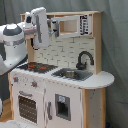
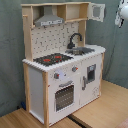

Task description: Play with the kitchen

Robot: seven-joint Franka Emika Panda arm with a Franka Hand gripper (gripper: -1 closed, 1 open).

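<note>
Kitchen, a white and light-wood toy, stands upright on the wooden table in the second exterior view, while the end effector hangs near its upper shelf, its grip state impossible to tell.

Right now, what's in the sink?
The sink basin looks empty in both exterior views, steel floor bare. The faucet arches over its back edge. The near wall hides part of the floor in the second exterior view.
</note>
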